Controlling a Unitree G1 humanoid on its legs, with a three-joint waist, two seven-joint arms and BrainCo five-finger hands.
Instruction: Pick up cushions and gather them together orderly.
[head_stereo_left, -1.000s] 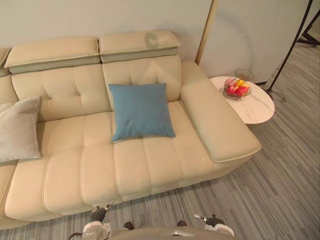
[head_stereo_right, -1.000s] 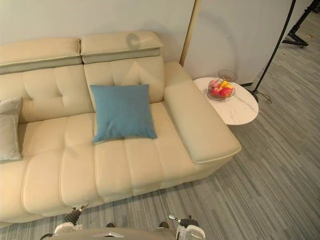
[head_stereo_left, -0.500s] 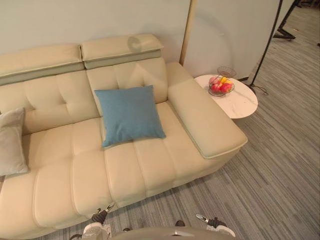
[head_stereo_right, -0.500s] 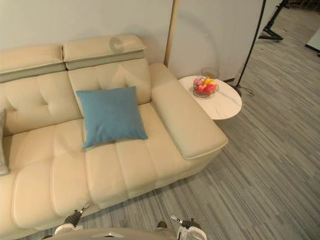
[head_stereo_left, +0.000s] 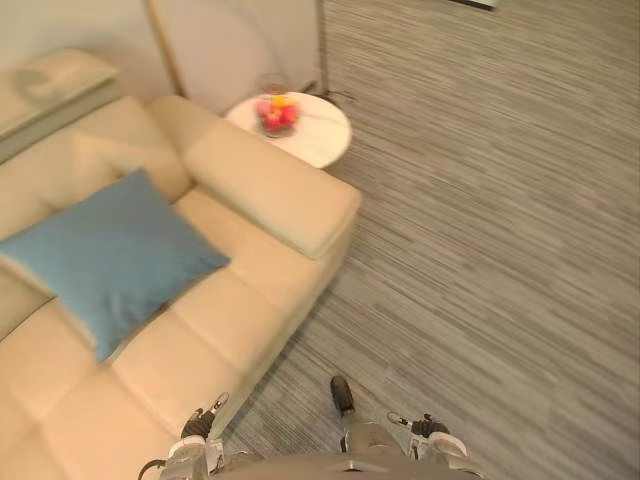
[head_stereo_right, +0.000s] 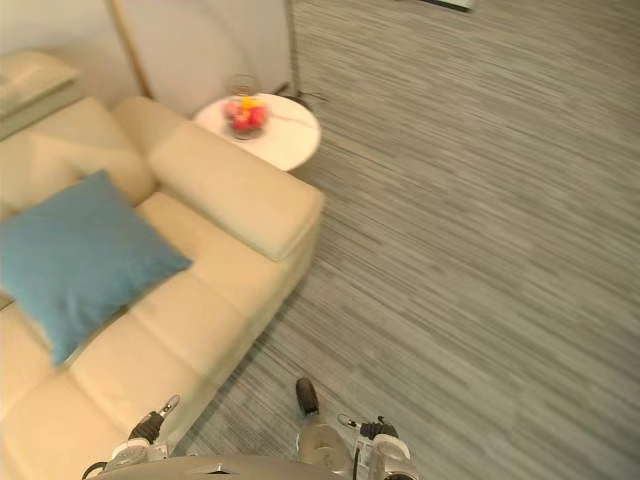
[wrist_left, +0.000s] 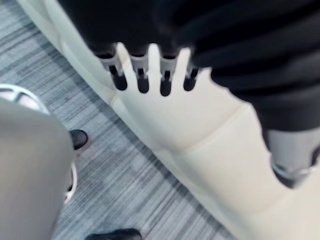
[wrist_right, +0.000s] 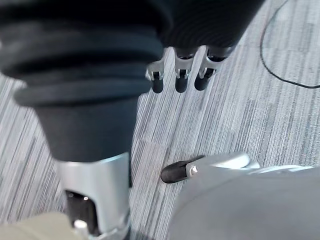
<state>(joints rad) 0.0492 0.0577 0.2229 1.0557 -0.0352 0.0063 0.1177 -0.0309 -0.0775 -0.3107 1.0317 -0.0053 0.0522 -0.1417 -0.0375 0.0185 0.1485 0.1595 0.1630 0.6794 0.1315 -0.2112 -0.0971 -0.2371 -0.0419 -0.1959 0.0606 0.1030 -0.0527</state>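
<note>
A blue square cushion (head_stereo_left: 110, 255) lies on the seat of the cream sofa (head_stereo_left: 270, 190), leaning towards the backrest near the right armrest. My left hand (head_stereo_left: 190, 450) hangs low beside the sofa's front edge, well short of the cushion. In the left wrist view its fingers (wrist_left: 150, 70) are straight and hold nothing, with the sofa's front edge below them. My right hand (head_stereo_left: 432, 435) hangs over the grey floor. Its fingers (wrist_right: 180, 75) are relaxed and empty.
A round white side table (head_stereo_left: 320, 140) with a wire bowl of fruit (head_stereo_left: 277, 112) stands past the sofa's right armrest. A wooden pole (head_stereo_left: 165, 50) runs up the wall behind. Striped grey floor (head_stereo_left: 480, 250) spreads out to the right.
The whole view has swung to the right, so the camera moved. The grey cushion on the left has passed out of the picture. Both hands stay low and empty.
</note>
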